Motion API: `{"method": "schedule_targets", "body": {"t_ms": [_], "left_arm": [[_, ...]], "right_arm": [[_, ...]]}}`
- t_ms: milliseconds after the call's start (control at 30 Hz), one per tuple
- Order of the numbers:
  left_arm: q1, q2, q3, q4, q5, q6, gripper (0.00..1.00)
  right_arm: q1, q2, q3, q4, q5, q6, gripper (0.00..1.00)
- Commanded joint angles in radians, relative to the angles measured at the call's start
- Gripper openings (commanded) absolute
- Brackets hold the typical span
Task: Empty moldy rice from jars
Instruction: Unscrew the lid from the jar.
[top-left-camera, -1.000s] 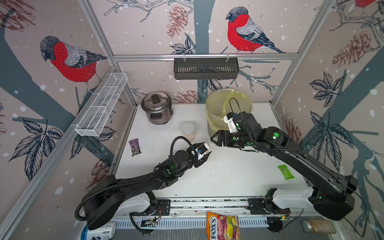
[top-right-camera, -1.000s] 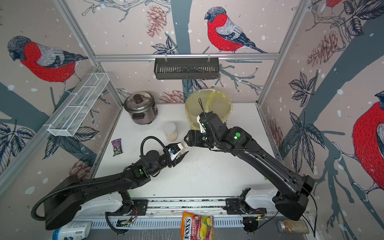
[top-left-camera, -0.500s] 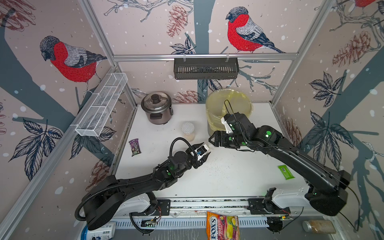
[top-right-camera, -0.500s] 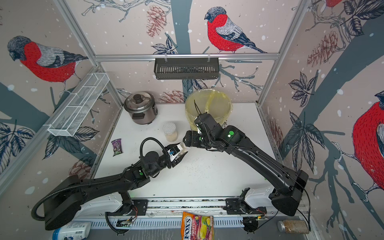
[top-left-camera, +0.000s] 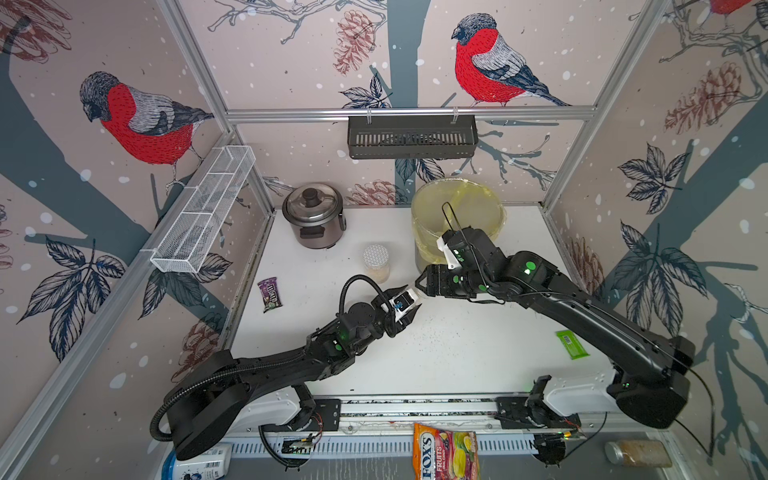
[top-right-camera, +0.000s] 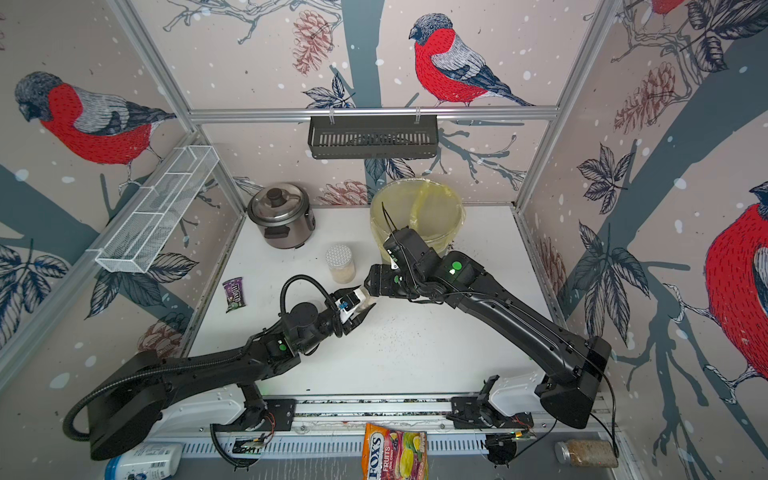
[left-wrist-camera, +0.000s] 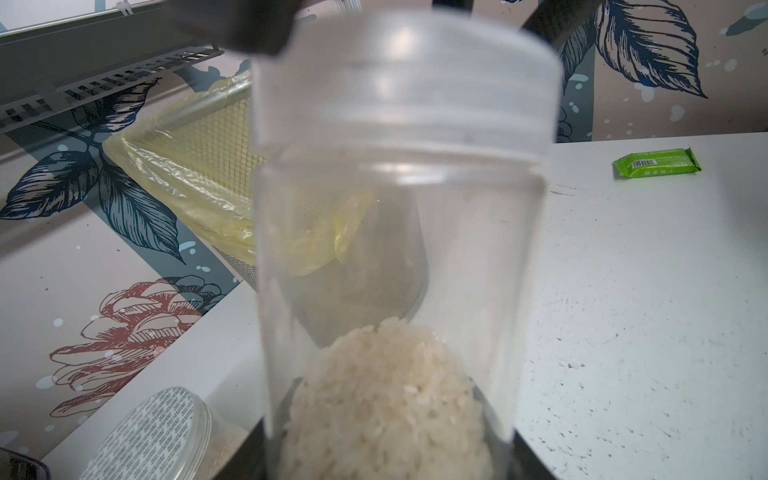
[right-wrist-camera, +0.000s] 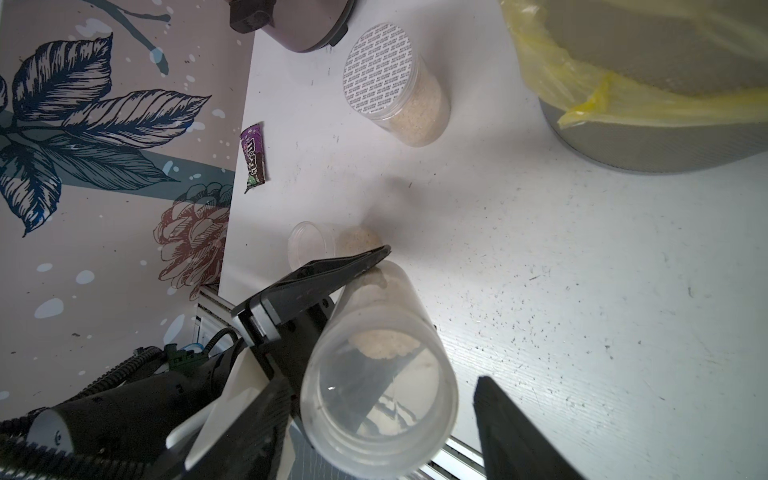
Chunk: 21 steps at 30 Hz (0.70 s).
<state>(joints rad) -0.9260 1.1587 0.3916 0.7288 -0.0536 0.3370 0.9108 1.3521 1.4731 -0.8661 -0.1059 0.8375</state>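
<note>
White table, three jars: narrow jar pinched in left hand, right hand spread nearby.

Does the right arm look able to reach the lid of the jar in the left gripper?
Likely yes: the right gripper stands open with fingers flanking the lid, and the left gripper holds the jar toward it.

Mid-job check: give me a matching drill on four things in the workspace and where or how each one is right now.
1 narrow jar
2 dotted-lid jar
3 bin
4 green packet

a lined with a yellow bag
b lying flat on the table
c clamped in the left gripper
d standing upright, lid on

Pairs: 1-c, 2-d, 3-a, 4-b
</note>
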Motion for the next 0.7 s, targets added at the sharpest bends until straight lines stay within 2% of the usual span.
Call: {"method": "schedule_targets", "body": {"t_ms": [0, 400, 600, 667], "left_arm": [[0.000, -0.003, 0.003, 0.078, 0.003, 0.005, 0.20], [0.001, -0.014, -0.006, 0.067, 0.007, -0.006, 0.19], [0.001, -0.072, -0.031, 0.048, 0.051, -0.074, 0.19], [0.000, -0.088, -0.050, 0.053, 0.065, -0.087, 0.19]], "right_arm": [[0.004, 0.003, 0.001, -0.009, -0.006, -0.017, 0.69], [0.004, -0.009, -0.031, 0.020, -0.040, -0.046, 0.58], [-0.012, -0.027, -0.054, 0.041, -0.083, -0.177, 0.52], [-0.018, -0.043, -0.073, 0.058, -0.101, -0.237, 0.44]]}}
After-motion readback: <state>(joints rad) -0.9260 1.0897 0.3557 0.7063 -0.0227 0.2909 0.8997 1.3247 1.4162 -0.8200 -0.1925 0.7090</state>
